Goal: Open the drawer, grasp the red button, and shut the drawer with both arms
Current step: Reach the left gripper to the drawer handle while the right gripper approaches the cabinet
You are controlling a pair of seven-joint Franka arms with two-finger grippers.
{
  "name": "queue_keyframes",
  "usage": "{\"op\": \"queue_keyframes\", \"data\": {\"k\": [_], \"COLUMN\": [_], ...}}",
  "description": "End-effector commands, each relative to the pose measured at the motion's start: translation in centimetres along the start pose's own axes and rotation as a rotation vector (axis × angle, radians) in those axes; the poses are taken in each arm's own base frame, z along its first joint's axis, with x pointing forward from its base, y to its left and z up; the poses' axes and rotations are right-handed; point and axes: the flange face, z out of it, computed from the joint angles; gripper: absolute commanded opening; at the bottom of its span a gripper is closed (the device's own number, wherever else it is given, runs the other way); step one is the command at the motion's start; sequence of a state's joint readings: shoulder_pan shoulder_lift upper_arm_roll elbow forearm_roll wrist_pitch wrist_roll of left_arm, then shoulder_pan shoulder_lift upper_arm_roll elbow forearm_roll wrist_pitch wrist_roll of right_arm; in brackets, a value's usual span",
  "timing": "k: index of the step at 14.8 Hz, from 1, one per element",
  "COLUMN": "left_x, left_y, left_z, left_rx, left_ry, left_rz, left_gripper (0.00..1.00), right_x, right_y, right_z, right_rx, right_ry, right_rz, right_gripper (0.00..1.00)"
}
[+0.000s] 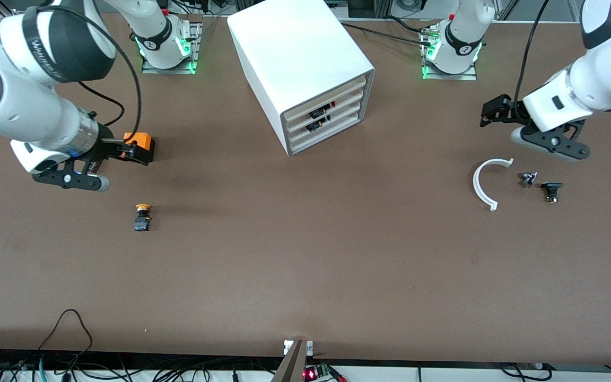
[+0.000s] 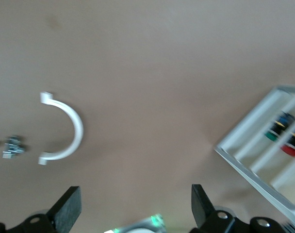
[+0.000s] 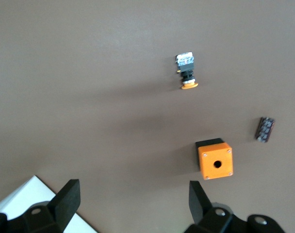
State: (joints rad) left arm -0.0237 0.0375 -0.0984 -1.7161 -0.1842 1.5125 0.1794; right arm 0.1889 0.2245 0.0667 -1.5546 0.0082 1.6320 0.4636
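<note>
White cabinet (image 1: 305,69) stands mid-table, its four trays shut; the drawer (image 1: 326,110), second from the top, shows the red-capped button (image 1: 331,105) inside it; the left gripper (image 1: 495,114) hangs spread wide, holding nothing, above the table near a white C-shaped clip (image 1: 483,183) toward the left arm's end; the right gripper (image 1: 125,150), likewise spread and empty, hovers over the orange cube (image 1: 143,144), with a yellow-orange-capped button (image 1: 142,216) nearer the camera.

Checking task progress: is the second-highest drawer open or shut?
Shut. The drawer sits flush with the other trays in the cabinet front.
</note>
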Motion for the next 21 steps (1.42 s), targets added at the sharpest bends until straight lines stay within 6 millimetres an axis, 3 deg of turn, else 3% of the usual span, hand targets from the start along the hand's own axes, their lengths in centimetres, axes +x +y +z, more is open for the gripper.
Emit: {"op": "queue_keyframes", "data": {"k": [1, 3, 7, 10, 13, 17, 21], "left_x": [2.0, 3.8, 5.0, 3.8, 1.7, -0.7, -1.8], "left_y": [-0.1, 0.2, 2.5, 3.7, 4.4, 5.7, 7.4], "left_z": [3.8, 8.0, 13.7, 19.6, 25.5, 30.1, 33.5], "left_rx": [-0.162, -0.359, -0.645, -0.780, -0.922, -1.005, -1.070], "left_ry": [-0.092, -0.110, -0.033, 0.063, 0.133, 0.131, 0.132], "left_rz": [0.133, 0.217, 0.211, 0.218, 0.216, 0.217, 0.208], "left_gripper": [1.00, 1.00, 0.99, 0.98, 0.97, 0.92, 0.82], "right_x": [0.1, -0.3, -0.6, -1.4, -3.7, -5.8, -6.7], "right_y": [-2.9, -5.7, -9.6, -13.2, -17.8, -21.6, -23.0], "right_z": [-0.9, -0.9, -0.6, -0.8, -1.2, -0.8, -1.3], "right_rx": [0.007, 0.006, 0.028, 0.073, 0.092, 0.128, 0.166], "right_ry": [0.018, 0.022, 0.025, 0.015, 0.029, 0.045, 0.048], "right_rz": [0.088, 0.117, 0.211, 0.299, 0.366, 0.463, 0.515], "right_gripper": [0.99, 0.99, 0.99, 0.99, 0.99, 0.99, 0.99]}}
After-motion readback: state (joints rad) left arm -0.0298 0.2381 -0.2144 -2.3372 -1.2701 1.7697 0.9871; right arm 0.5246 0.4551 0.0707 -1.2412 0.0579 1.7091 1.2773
